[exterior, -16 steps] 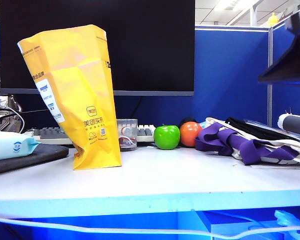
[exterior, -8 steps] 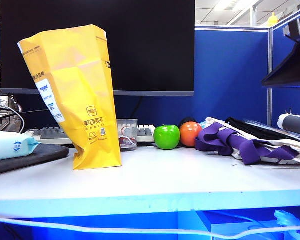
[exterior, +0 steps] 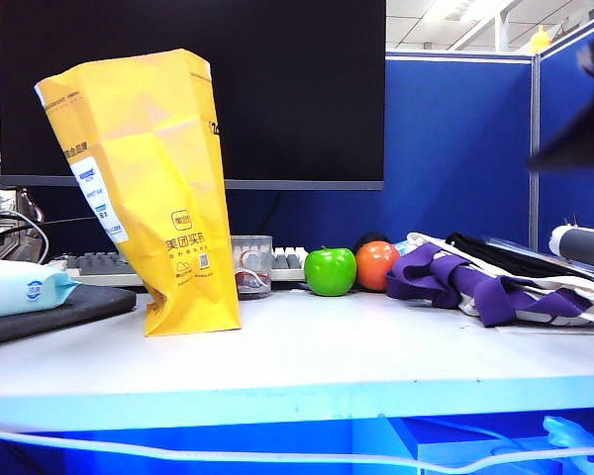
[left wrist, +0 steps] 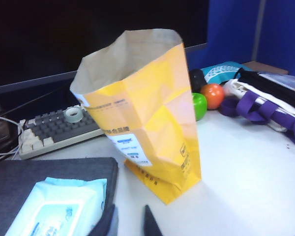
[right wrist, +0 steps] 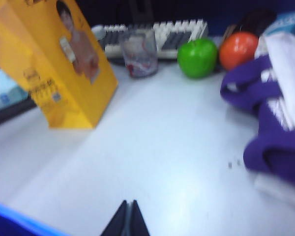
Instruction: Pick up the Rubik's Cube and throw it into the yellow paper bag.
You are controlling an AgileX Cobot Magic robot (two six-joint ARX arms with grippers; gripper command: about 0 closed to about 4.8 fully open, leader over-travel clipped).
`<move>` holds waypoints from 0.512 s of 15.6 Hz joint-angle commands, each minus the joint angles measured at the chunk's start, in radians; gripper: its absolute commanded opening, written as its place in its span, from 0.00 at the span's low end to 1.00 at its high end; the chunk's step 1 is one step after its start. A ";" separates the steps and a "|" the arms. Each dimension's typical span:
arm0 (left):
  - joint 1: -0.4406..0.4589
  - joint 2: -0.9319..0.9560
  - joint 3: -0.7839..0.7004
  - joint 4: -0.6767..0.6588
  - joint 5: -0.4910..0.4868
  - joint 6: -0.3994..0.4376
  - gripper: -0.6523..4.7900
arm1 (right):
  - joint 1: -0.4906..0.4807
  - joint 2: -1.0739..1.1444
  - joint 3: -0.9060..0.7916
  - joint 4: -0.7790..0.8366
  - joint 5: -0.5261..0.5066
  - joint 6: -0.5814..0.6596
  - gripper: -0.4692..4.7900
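The Rubik's Cube is out of view in every frame. The yellow paper bag (exterior: 144, 188) stands upright and leaning on the left of the white desk, and its mouth gapes open in the left wrist view (left wrist: 147, 118). My left gripper (left wrist: 130, 221) hovers above the desk in front of the bag, beside the wipes pack, open by a narrow gap with nothing in it. My right gripper (right wrist: 129, 216) hangs over bare desk to the right of the bag (right wrist: 49, 64), shut and empty. In the exterior view only a dark blurred part of the right arm (exterior: 584, 134) shows at the right edge.
A green apple (exterior: 330, 271) and an orange ball (exterior: 377, 264) sit by the keyboard (left wrist: 54, 128). A clear cup (exterior: 250, 265) stands behind the bag. A purple-and-white cloth bag (exterior: 475, 282) lies right. A wipes pack (exterior: 15, 287) rests on a dark pad, left.
The dark shape of the right arm at the exterior view's upper right has drawn back toward the right edge and blurred. The bag and the fruit have not moved.
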 commanded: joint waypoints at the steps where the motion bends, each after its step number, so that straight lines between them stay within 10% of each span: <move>1: 0.002 -0.017 -0.044 0.005 0.004 -0.002 0.27 | 0.000 -0.088 -0.063 0.008 -0.001 0.003 0.09; 8: 0.297 -0.061 -0.144 -0.008 0.002 -0.002 0.27 | -0.001 -0.461 -0.148 -0.207 0.000 0.003 0.09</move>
